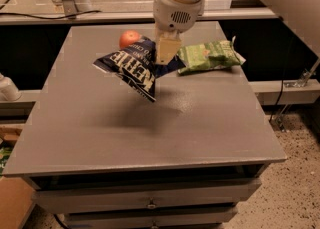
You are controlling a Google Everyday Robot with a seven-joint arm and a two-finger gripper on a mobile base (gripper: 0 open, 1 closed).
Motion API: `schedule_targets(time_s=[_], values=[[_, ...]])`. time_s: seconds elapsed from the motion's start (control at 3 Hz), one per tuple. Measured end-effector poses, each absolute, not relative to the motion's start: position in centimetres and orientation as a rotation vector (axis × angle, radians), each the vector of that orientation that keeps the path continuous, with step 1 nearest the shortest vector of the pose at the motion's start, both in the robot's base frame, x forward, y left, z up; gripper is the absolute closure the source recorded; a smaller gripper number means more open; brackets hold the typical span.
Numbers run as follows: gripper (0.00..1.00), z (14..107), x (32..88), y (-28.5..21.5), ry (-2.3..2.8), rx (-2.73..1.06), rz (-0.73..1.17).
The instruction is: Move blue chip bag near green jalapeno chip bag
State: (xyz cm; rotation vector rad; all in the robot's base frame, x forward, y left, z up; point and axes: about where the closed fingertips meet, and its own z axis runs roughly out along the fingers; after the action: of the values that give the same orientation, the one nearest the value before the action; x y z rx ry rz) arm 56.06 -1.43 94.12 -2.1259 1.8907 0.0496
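Blue chip bag [131, 70] aloft — pinched in downward-pointing hand [165, 57] — beside green jalapeno chip bag [207, 56].

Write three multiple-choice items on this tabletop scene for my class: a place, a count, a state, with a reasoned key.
1. Where on the table does the green jalapeno chip bag lie? A. near left B. far right C. middle front
2. How many chip bags are in view? A. one B. two C. four
3. What state is the blue chip bag in? A. flat on the table B. held up by the gripper C. inside a drawer
Key: 1 B, it lies by the far right edge. 2 B, one blue, one green. 3 B, the gripper, above the table's far half just left of the green jalapeno chip bag, is shut on it, with its shadow below.
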Motion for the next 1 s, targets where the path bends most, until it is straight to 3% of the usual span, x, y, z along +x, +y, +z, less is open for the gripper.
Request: schedule_targets(time_s=[0.33, 1.0], values=[[1.00, 93.9, 56.6, -3.0, 1.924, -2.080, 0.042], [1.00, 94.6, 58.2, -12.9, 2.112, -1.836, -0.185]])
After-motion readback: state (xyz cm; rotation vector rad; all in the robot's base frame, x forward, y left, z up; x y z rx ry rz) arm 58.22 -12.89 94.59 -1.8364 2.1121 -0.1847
